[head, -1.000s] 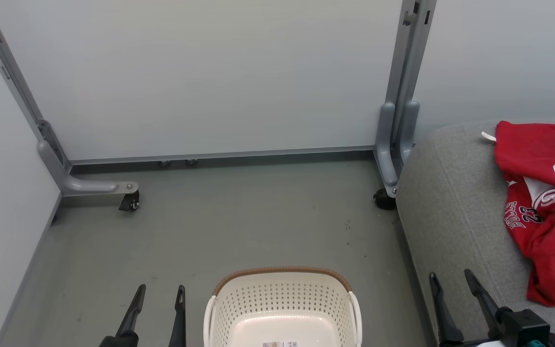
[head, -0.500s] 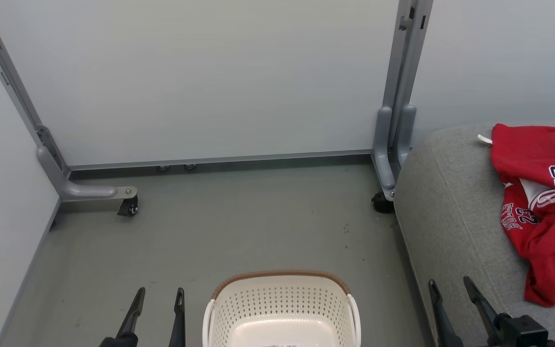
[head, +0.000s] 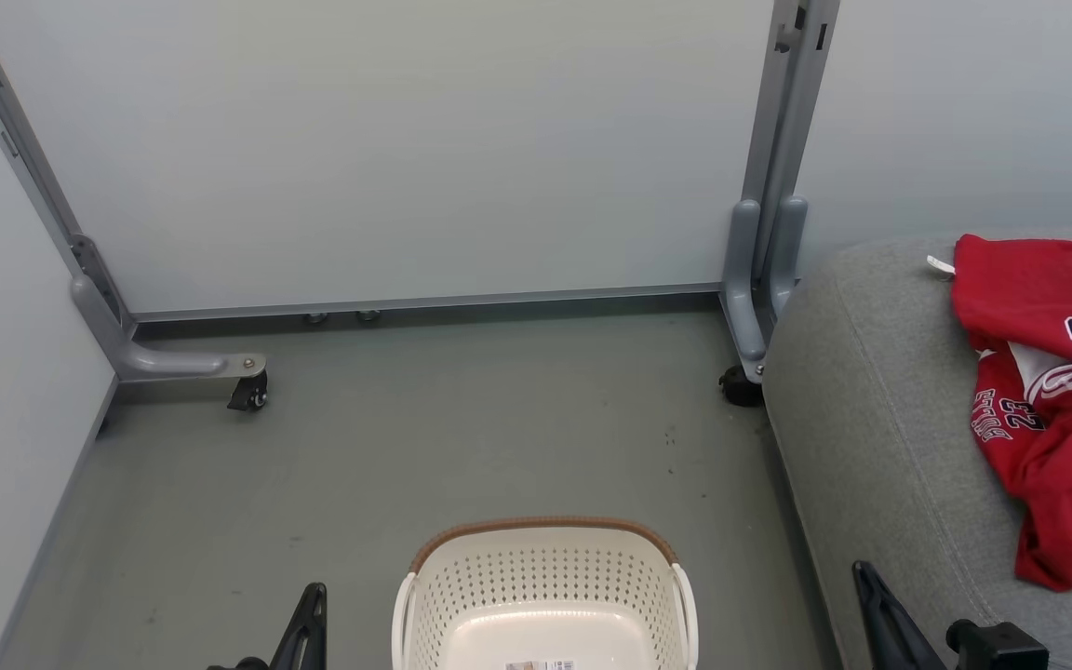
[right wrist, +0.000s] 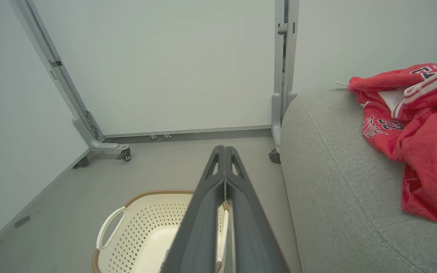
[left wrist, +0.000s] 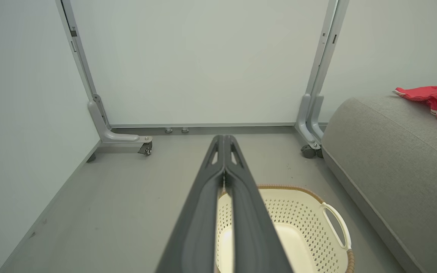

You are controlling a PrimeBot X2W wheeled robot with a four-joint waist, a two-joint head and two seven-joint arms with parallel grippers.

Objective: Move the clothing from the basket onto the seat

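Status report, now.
Left gripper shut, empty. Right gripper shut, empty. Clothing on the seat; basket looks empty. Nothing in the way.

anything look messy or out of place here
Only the clothing: it lies in a crumpled heap on the seat, unfolded, a white tag sticking out at its far edge. The basket stands upright on the floor, no garment in the part that shows. Nothing looks spilled or damaged.

Bright, diffuse light; soft shadows. Mild glare inside the cream perforated plastic basket (head: 545, 577). In wrist views, grey metal partition posts (left wrist: 80, 60) lean outward near the edges.
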